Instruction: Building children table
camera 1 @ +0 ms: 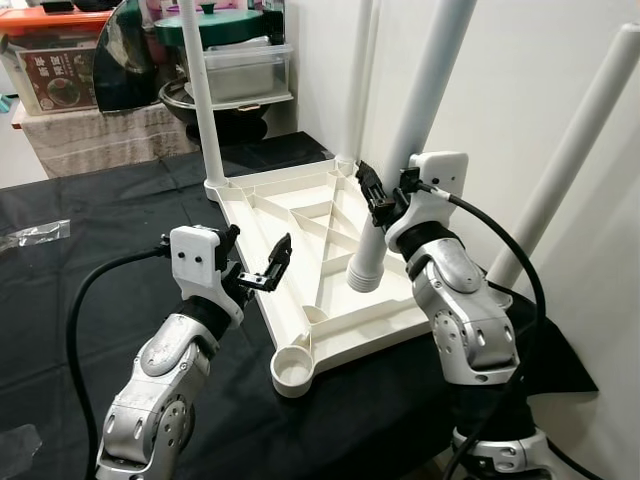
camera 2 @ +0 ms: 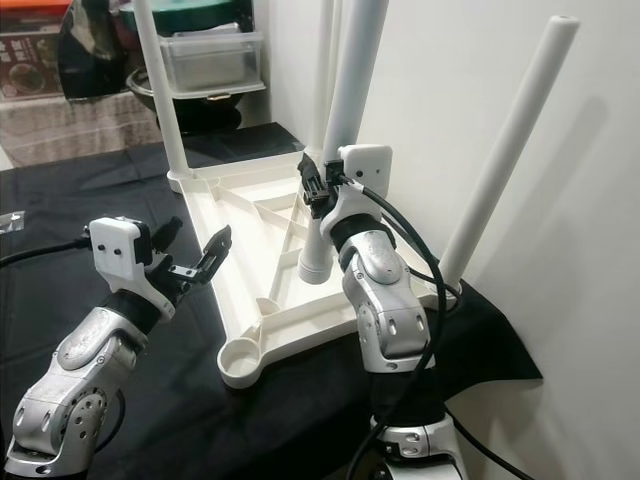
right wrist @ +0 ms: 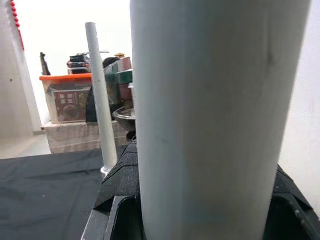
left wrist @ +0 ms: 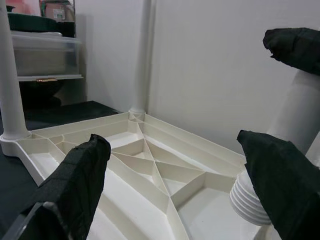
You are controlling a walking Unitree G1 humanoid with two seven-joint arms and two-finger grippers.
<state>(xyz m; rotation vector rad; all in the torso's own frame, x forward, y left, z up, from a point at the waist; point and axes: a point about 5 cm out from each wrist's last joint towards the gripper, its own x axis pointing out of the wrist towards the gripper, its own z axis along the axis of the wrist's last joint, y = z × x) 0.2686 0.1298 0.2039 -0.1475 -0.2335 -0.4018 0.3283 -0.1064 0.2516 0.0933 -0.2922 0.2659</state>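
Note:
A white table top [camera 1: 300, 215] lies upside down on a black cloth [camera 1: 100, 300], its ribs facing up [left wrist: 150, 165]. Three white legs stand in corner sockets: far left [camera 1: 200, 90], far corner by the wall [camera 1: 355, 80], and right [camera 1: 575, 150]. The near corner socket [camera 1: 292, 370] is empty. My right gripper [camera 1: 388, 195] is shut on a fourth leg [camera 1: 425, 100], held tilted, its threaded end [camera 1: 365, 272] low over the ribbed underside. My left gripper [camera 1: 256, 255] stands open just above the top's left edge, nothing between its fingers [left wrist: 75, 190].
The white wall [camera 1: 520, 60] runs close along the right. At the back left a covered shelf holds storage boxes [camera 1: 60, 65], a clear tub [camera 1: 245, 70] and dark bowls [camera 1: 215, 105]. A clear plastic bag [camera 1: 35, 235] lies on the cloth at far left.

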